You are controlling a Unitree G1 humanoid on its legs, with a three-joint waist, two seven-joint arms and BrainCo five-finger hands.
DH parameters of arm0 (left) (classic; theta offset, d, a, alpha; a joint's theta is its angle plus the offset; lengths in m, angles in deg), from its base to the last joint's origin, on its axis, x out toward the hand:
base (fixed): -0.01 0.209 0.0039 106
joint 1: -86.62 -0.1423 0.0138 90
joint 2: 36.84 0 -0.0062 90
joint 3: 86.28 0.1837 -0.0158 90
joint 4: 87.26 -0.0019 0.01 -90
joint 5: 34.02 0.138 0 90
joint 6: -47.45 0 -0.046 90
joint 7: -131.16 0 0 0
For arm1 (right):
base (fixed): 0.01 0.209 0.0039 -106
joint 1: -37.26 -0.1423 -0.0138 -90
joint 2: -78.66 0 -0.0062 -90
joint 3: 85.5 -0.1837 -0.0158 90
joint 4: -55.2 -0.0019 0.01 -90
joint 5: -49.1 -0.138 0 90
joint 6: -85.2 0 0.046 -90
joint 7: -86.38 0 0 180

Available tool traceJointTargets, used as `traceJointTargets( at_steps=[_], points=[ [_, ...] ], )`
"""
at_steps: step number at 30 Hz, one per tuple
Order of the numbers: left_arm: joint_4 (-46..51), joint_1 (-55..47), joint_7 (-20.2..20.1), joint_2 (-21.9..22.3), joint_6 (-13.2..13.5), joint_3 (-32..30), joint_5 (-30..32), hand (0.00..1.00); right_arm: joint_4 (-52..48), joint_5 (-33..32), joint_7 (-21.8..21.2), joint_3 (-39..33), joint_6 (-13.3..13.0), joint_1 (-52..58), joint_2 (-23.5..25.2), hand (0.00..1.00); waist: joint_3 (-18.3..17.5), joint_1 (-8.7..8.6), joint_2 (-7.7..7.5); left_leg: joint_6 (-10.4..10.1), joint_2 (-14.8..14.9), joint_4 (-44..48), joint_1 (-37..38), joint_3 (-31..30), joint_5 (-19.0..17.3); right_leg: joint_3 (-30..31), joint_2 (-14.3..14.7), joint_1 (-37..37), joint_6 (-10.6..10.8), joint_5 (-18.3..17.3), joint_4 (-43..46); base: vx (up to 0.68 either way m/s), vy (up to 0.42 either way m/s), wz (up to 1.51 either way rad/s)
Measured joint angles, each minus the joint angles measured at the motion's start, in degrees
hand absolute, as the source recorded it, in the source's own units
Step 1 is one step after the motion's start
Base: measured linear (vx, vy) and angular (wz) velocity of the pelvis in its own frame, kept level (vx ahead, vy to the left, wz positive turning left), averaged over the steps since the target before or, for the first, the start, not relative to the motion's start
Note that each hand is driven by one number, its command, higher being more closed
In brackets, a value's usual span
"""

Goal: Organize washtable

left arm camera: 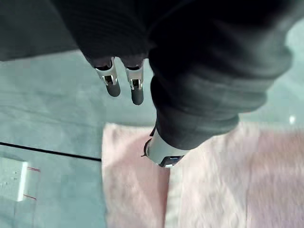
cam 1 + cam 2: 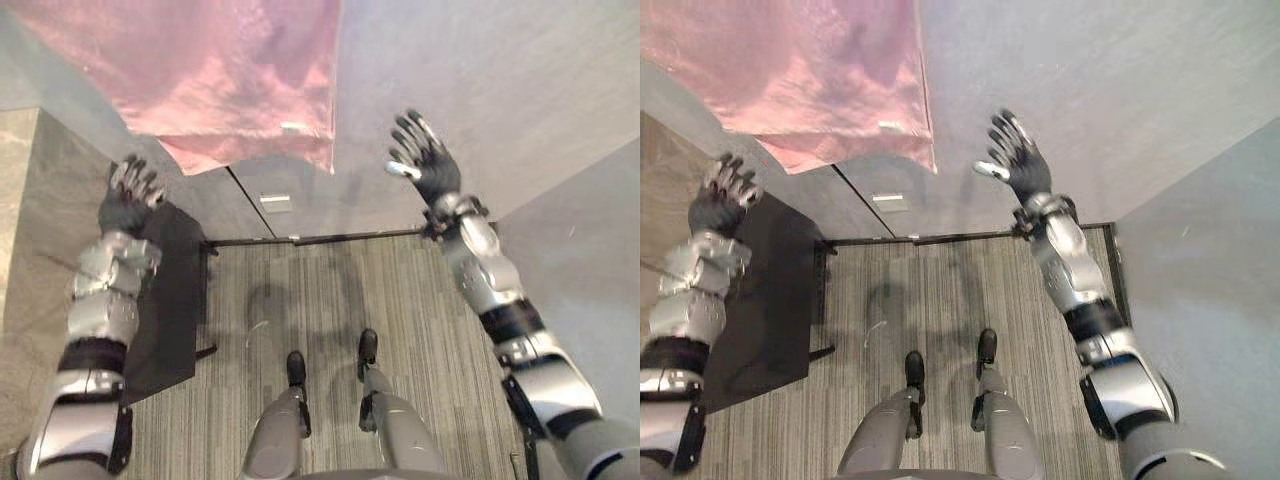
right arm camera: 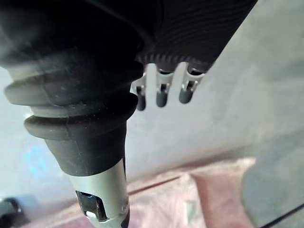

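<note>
1. Pink cloth [image 2: 220, 70] sits upper left of frame, against the grey wall [image 2: 500, 60]. Its lower edge, w/ a small white tag [image 2: 292, 127], seems to hang free; can't tell for sure.
2. Left hand [image 2: 130, 195]: mid left of frame, empty, close to the cloth's lower left corner but not touching. In the left wrist view the fingers [image 1: 113, 85] are straight, w/ cloth showing beyond them.
3. Right hand [image 2: 425, 160]: upper mid-right, fingers spread apart, nothing held. It's in front of bare wall, just right of the cloth's side edge and clear of it. The right wrist view also shows the fingers [image 3: 161, 97] straight.
4. Risk: a one-handed grab at the lower edge would prob. drag the cloth off the wall onto the carpet floor [image 2: 330, 290]. If the edge does hang free, thin cloth like this is hard to pinch, so the fingertips may slide over it and bunch it instead.
5. Risk: left forearm is just beside a dark panel [image 2: 175, 290] at lower left, so a wide swing outward could knock it.
6. Room: plenty of bare wall right of the cloth, up to the upper right corner, but no good for laying or folding it. Left side is cramped, btw panel and cloth corner. Wall's foot runs across mid-frame, so pull the cloth up, not toward the floor.
</note>
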Motion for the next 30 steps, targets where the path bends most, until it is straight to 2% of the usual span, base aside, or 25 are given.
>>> traceJointTargets(
  at_steps=[2,5,8,13,17,19,21,23,24,25,26,27,28,29,30],
  points=[
    [0.8,-6.1,0.1,3.5,0.0,-6.0,-0.3,0.00,-4.8,1.5,0.2,-6.9,-0.2,9.7,1.5,0.00,-0.1,0.10,-0.05,0.2,-0.2,0.1,1.4,-0.3,-0.5,-0.2,-0.2,1.8,0.0,-1.2,0.0,0.06,0.069,0.10],
    [0.9,-13.6,0.1,7.3,0.0,-11.4,-1.3,0.00,-7.0,3.5,0.4,-12.9,-0.7,19.4,4.6,0.00,-1.5,0.18,-0.04,0.0,-0.2,-0.2,2.4,-0.3,-0.9,-0.3,-0.2,2.7,-0.4,-2.6,-0.1,0.06,0.033,0.03],
    [0.9,-19.7,0.2,12.1,0.0,-13.8,-1.3,0.00,-7.1,4.7,1.4,-16.6,-0.7,27.2,7.7,0.00,-3.0,0.21,0.36,-0.2,0.1,-0.4,3.7,-0.5,-1.0,-0.5,0.1,3.8,-0.7,-2.9,0.0,0.08,0.012,0.00],
    [2.2,-26.4,0.5,19.9,-0.6,-13.8,-0.8,0.00,-7.1,6.5,2.7,-21.3,0.0,36.5,13.3,0.00,-6.5,-0.09,1.23,-0.4,0.4,-2.0,7.4,-0.5,-1.2,-0.7,0.5,6.8,-0.2,-4.2,-0.1,0.07,0.015,0.00],
    [11.2,-33.4,2.3,28.6,-0.6,-12.8,2.9,0.00,-7.2,7.3,5.3,-24.2,0.0,42.7,18.8,0.00,-9.1,-0.27,1.66,-0.5,0.5,-3.5,10.0,0.0,-1.6,-0.5,0.7,8.5,-0.3,-5.3,-0.3,0.04,0.018,-0.06],
    [15.6,-37.6,4.3,33.3,-0.7,-9.6,5.6,0.00,-9.2,7.6,6.5,-23.9,0.1,47.0,21.8,0.00,-10.2,-0.24,2.12,-0.6,0.6,-4.2,12.1,0.9,-1.7,-0.4,0.8,10.0,-0.2,-5.5,-0.2,0.06,0.023,-0.13],
    [17.8,-40.0,5.4,35.7,-0.8,-6.2,8.0,0.00,-11.5,7.7,6.5,-23.1,0.1,49.4,23.6,0.00,-10.4,-0.19,2.39,-0.7,0.9,-3.5,13.6,2.2,-2.6,0.0,1.0,11.5,-0.2,-5.6,-0.2,0.03,0.033,-0.21],
    [19.1,-40.3,6.6,36.1,-1.1,-3.2,10.2,0.00,-12.6,7.7,6.8,-21.2,0.1,49.4,24.1,0.00,-10.6,0.00,2.12,-0.6,1.8,-0.4,12.7,4.0,-4.8,-0.1,1.1,11.9,-0.3,-5.9,0.0,-0.02,0.027,-0.39],
    [20.3,-40.3,7.1,36.1,-1.1,-1.9,10.4,0.00,-13.4,7.7,7.6,-19.9,0.1,49.0,24.0,0.00,-10.7,0.01,1.96,-0.5,2.6,1.8,12.0,5.0,-6.3,-0.2,1.2,11.9,0.7,-6.3,0.1,-0.04,-0.002,-0.46],
    [21.2,-40.3,7.8,36.1,-1.1,-0.5,10.5,0.00,-13.5,7.7,7.8,-18.5,0.1,48.3,23.9,0.00,-11.2,0.26,3.02,0.1,4.3,3.0,11.1,5.3,-6.6,0.4,2.1,10.4,3.8,-8.2,2.5,-0.03,-0.020,-0.40],
    [21.3,-40.2,7.9,36.0,-1.0,0.2,10.5,0.00,-13.5,7.7,8.0,-18.1,0.1,48.0,23.9,0.00,-11.0,0.10,4.07,0.2,5.1,3.4,10.6,5.3,-6.6,1.1,2.4,8.6,1.6,-9.4,7.0,0.01,-0.022,-0.14],
    [21.2,-39.0,7.9,35.7,-1.0,1.0,10.8,0.00,-13.3,7.7,8.0,-17.4,0.0,47.8,23.9,0.00,-11.2,-0.17,3.77,0.0,6.0,4.0,10.1,4.5,-6.4,2.1,2.1,7.0,-1.3,-11.9,14.9,0.08,-0.029,0.28],
    [21.2,-37.4,7.9,35.4,-0.9,1.5,10.8,0.00,-11.8,7.7,7.9,-16.2,0.0,47.6,23.9,0.00,-11.0,-0.16,3.92,-0.7,6.4,5.2,9.2,2.7,-6.0,3.2,0.4,6.5,-0.6,-17.8,23.2,0.09,-0.046,0.69],
    [21.2,-35.8,7.9,35.0,-0.9,1.7,10.7,0.00,-9.5,7.9,7.7,-15.6,0.0,46.9,23.9,0.00,-11.1,-0.17,2.90,-0.9,6.3,6.4,8.2,0.3,-5.8,4.7,-1.4,7.0,0.9,-21.7,28.5,0.08,-0.157,0.86],
    [21.1,-35.1,7.9,34.8,-0.8,1.9,10.6,0.00,-8.4,8.3,7.6,-14.8,0.1,46.3,23.9,0.00,-11.0,-0.25,2.48,-1.3,6.2,6.9,7.6,-1.2,-5.6,5.5,-1.8,7.3,1.7,-23.0,30.0,0.03,-0.264,1.15]
  ],
)
